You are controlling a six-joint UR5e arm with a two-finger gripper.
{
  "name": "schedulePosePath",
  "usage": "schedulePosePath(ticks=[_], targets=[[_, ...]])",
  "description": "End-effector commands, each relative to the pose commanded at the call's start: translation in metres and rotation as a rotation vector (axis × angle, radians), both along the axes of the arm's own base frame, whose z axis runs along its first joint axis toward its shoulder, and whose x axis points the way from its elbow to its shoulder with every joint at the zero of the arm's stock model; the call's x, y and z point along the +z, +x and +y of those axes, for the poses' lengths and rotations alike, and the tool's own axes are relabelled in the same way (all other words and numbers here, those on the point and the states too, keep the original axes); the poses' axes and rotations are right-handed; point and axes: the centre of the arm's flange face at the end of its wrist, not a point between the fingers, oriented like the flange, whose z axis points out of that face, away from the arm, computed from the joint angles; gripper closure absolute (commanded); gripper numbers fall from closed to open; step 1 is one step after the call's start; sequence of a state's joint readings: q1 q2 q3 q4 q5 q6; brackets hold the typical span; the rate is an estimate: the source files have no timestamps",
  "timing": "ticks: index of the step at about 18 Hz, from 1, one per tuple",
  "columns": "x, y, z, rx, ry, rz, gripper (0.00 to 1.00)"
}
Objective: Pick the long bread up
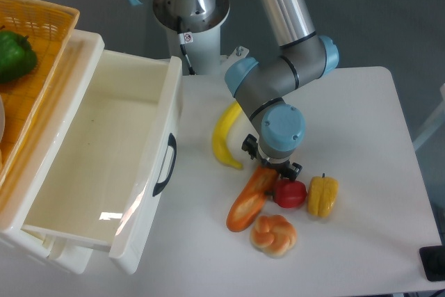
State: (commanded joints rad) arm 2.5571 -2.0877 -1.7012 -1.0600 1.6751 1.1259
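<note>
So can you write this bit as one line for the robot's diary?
phase: reaching | gripper: over upper end of long bread, fingers hidden | bread: lying on table | beside: red pepper, bun

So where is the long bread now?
The long bread lies on the table, below the gripper, between the banana and the bun, beside the red pepper.

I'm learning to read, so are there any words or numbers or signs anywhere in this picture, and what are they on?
No words or numbers can be read here.
Small red and white sticker on the white robot base: looks like a warning sign, too small and blurred to read.
The long bread, banana, white drawer and table carry no writing.
</note>
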Motion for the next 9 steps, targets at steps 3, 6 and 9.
schedulePosePath(ticks=[3, 6, 9], targets=[[0.0020, -0.0008, 0.0003, 0.003, 0.000, 0.004, 0.85], [0.0056, -0.0017, 0.0015, 0.008, 0.007, 0.007, 1.00], [0.0091, -0.0038, 0.0030, 0.008, 0.009, 0.008, 1.00]])
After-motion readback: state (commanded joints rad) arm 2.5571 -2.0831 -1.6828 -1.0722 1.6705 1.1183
